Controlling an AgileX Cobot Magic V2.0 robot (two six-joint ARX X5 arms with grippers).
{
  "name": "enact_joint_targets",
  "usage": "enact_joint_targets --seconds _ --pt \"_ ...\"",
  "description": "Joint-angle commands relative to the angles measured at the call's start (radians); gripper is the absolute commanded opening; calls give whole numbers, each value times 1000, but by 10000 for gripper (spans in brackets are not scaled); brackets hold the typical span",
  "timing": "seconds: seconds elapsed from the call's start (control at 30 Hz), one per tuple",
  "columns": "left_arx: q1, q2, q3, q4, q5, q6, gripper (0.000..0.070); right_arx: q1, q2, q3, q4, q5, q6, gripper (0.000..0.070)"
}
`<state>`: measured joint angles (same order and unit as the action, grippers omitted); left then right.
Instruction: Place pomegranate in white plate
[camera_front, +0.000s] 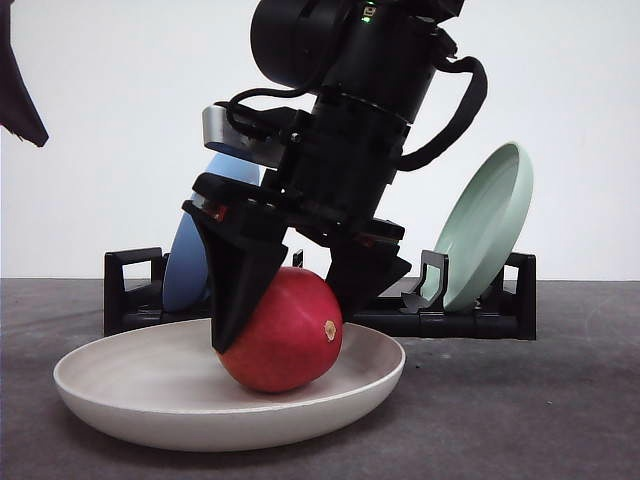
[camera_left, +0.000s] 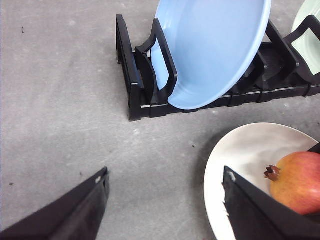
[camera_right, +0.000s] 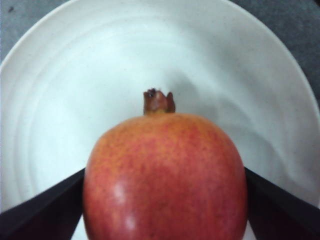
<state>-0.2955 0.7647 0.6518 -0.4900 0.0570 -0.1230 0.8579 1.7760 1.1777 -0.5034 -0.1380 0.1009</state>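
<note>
The red pomegranate (camera_front: 285, 335) rests on its side in the white plate (camera_front: 130, 400), near the plate's middle, its tan spot facing front right. My right gripper (camera_front: 290, 320) comes down from above, its black fingers (camera_front: 240, 270) pressed against both sides of the fruit. In the right wrist view the pomegranate (camera_right: 165, 175) sits between the fingers (camera_right: 40, 210) with its crown pointing away, over the plate (camera_right: 75, 75). My left gripper (camera_left: 165, 175) hovers open above the grey table, left of the plate (camera_left: 240, 150) and the pomegranate (camera_left: 300, 180).
Behind the plate a black dish rack (camera_front: 130, 290) holds a blue plate (camera_front: 185, 260) on the left and a pale green plate (camera_front: 485, 225) on the right, both on edge. Grey tabletop (camera_left: 60, 100) lies to the left of the rack.
</note>
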Motion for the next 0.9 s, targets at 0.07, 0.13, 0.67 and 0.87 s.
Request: enact_joint_targets --seconds 0.07,0.13,0.67,0.87 --pt "-1 6 15 11 3 -2 430 17 11 26 6 -3 5 698" --pt "-1 6 15 11 3 -2 429 16 0 28 1 -3 11 700" --pt "-1 6 15 10 3 -22 430 -125 -434 -297 273 -107 -39 677" --pt "-1 6 15 10 3 -23 430 -293 -639 -434 222 -178 -18 677"
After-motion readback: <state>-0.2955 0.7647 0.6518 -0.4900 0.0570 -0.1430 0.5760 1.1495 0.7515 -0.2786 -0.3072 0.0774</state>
